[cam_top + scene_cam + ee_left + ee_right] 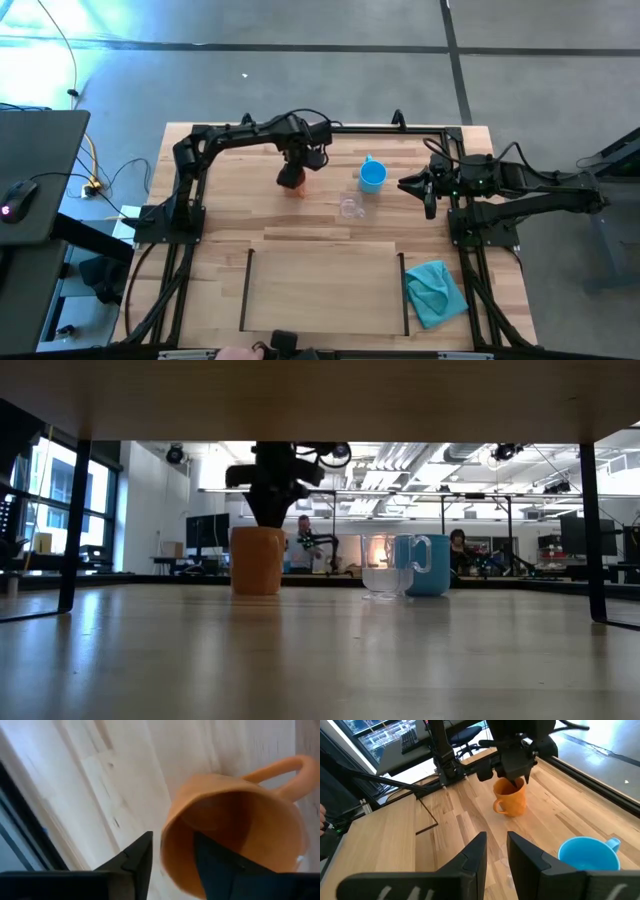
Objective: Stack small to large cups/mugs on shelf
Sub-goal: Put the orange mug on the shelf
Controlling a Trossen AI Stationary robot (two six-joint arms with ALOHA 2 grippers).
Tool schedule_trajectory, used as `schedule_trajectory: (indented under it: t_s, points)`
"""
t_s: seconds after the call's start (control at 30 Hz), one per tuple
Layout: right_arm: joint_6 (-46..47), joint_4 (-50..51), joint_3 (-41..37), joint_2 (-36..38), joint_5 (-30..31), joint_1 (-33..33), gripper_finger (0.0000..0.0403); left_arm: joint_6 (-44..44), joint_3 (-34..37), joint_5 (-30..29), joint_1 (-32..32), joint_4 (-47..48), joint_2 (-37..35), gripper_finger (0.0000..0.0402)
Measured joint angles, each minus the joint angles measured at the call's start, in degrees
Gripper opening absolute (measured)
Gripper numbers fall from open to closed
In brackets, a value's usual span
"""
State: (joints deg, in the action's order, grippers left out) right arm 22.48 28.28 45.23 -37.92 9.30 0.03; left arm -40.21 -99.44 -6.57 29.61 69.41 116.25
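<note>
The orange mug [292, 178] [257, 560] stands upright on its base toward the table's far side. My left gripper [172, 840] [296, 160] comes down on it from above and is open. One finger [215, 862] is inside the mug and one finger [140, 860] is outside its wall, with a little gap on both sides. The blue mug [372, 177] [587, 852] and the clear glass cup [350, 207] [380, 568] stand to the right of it. My right gripper [496, 847] [415, 185] waits just right of the blue mug, slightly open. The pale shelf panel [322, 290] lies near the table's near edge.
A teal cloth [435, 290] lies right of the shelf panel. The black metal frame [190, 200] runs along the table's sides and far edge. A person's hand [235, 352] shows at the near edge. People [303, 540] sit in the room beyond.
</note>
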Motion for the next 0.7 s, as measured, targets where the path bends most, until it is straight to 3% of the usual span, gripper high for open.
schedule_trajectory:
  t_s: [0.17, 0.3, 0.5, 0.7]
  points:
    - [-0.5, 0.29, 0.0, 0.01, 0.0, 0.0, 0.0067, 4.33, -5.22, 0.15, 0.07, 2.36, -0.04, 0.0141]
    - [-0.98, 0.51, 0.0, 0.0, 0.0, 0.0, 0.0067, 12.83, -11.36, 4.11, 0.04, 4.8, -0.11, 0.0142]
    - [-1.79, 2.88, 0.0, -0.01, -0.02, 0.0, 0.0067, 39.84, -19.35, 6.14, -0.45, 9.48, -0.17, 0.0143]
    - [-1.97, 4.28, 0.0, -0.01, -0.04, 0.0, 0.0067, 60.32, -21.15, 5.54, -5.02, 13.01, -0.21, 0.0143]
